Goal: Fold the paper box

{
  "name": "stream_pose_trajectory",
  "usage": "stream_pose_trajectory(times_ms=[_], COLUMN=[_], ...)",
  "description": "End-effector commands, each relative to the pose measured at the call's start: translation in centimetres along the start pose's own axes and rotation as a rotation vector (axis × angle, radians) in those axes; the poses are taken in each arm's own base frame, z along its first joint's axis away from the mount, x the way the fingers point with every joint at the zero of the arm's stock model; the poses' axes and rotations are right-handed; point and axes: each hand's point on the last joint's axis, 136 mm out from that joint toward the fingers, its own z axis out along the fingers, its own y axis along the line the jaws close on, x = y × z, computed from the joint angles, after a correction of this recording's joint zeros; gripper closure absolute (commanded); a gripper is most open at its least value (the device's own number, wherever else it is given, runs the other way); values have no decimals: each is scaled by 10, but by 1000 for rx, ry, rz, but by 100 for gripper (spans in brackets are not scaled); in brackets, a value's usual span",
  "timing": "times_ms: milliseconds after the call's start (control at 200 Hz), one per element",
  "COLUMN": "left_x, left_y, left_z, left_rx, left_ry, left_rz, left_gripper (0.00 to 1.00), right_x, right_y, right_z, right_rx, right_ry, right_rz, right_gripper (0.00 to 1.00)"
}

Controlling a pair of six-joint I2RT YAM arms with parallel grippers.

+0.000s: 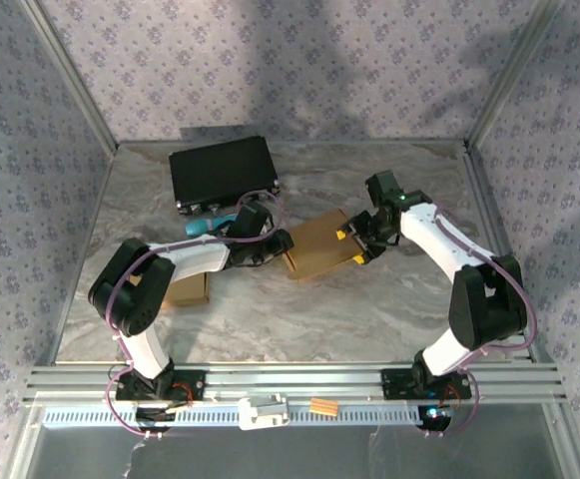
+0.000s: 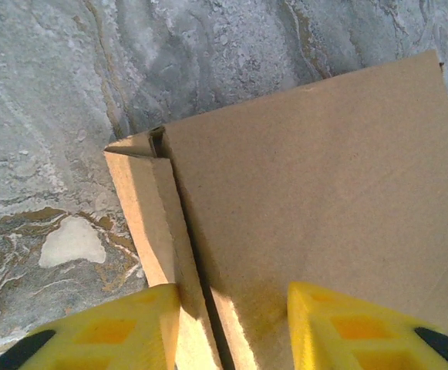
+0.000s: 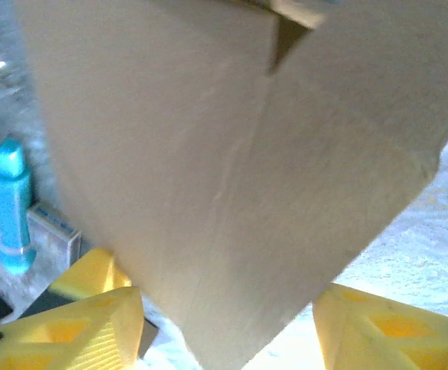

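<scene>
Paper box (image 1: pixel 319 249) sits mid-surface (image 1: pixel 369 309), with one side wall folded up. Left gripper (image 1: pixel 282 242) is at its 9 o'clock, partly open, straddling that wall's edge. Right gripper (image 1: pixel 353 246) is at its 3 o'clock, open wider, with a box corner between the fingers; can't tell if they touch. Black case (image 1: pixel 222 175) is at 11 o'clock.

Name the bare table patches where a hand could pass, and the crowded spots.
Bare: the near strip of table in front of the paper box, and the far right corner. Crowded: far left, round the black case, teal tool and left gripper.
</scene>
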Motion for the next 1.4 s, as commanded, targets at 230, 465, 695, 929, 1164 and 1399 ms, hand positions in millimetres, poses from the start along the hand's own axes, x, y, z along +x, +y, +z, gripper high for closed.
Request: stream_pose_trajectory(times_ms=[230, 465, 695, 929, 1164, 1399], left_x=[9, 12, 11, 8, -6, -3], left_y=[8, 14, 13, 12, 5, -6], left_z=[3, 4, 6, 9, 5, -27], left_rx=[-7, -30, -29, -23, -4, 2], left_ry=[30, 42, 47, 54, 26, 12], left_rz=[27, 45, 57, 70, 105, 128], left_gripper=[68, 68, 67, 67, 64, 54], right_x=[-20, -70, -87, -87, -83, -82], right_y=[2, 5, 3, -6, -26, -22], right_z=[-69, -26, 27, 51, 63, 57], right_rx=[-13, 125, 131, 112, 153, 148], right_ry=[-23, 11, 127, 163, 181, 156], right_rz=[-378, -632, -704, -668, -634, -631], right_gripper=[36, 37, 35, 42, 54, 59])
